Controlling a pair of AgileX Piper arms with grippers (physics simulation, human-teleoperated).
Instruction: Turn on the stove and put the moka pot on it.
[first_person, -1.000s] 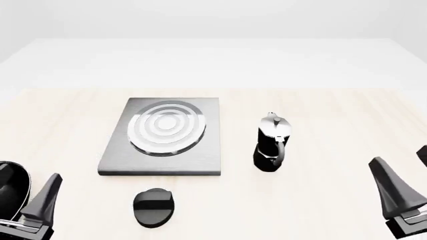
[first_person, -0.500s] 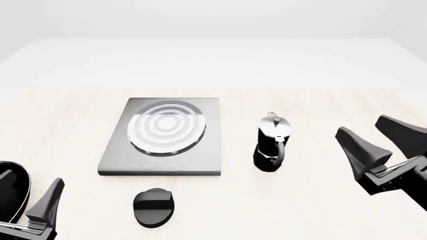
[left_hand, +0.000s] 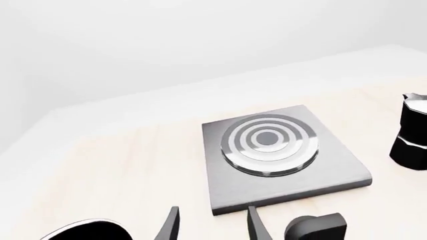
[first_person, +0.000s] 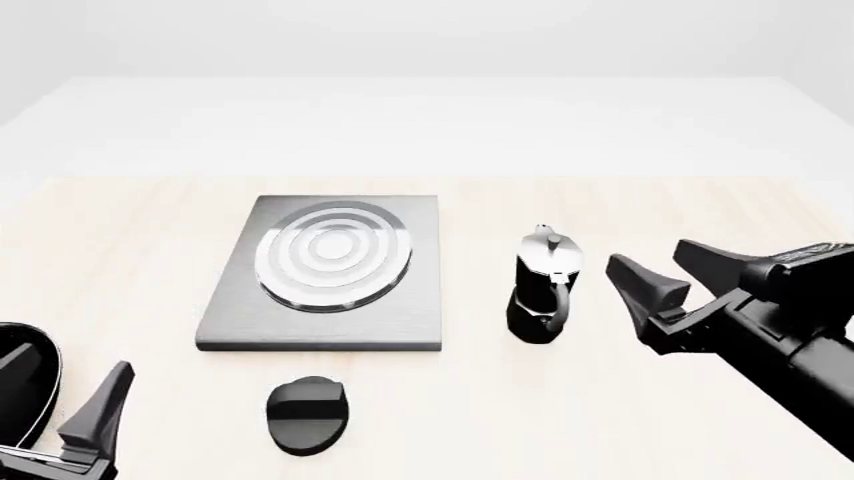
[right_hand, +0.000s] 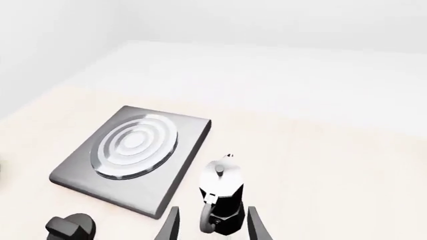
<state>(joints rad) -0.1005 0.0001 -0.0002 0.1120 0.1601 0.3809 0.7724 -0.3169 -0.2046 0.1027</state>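
The stove is a flat grey slab with silver burner rings; it also shows in both wrist views. Its black oval knob lies on the table in front of the slab. The moka pot stands upright on the table right of the stove. My right gripper is open, just right of the pot and apart from it; in the right wrist view the pot stands ahead of the gap between the fingers. My left gripper is open and empty, at the near left, left of the knob.
A black rounded object with a pale rim sits at the left edge of the front view, partly cut off, beside my left finger. The light wooden table reaches back to a white wall.
My right arm has swung in from the lower right, forward and left, to just beside the moka pot. The left gripper has sunk slightly toward the near edge. Stove, knob and pot have not moved.
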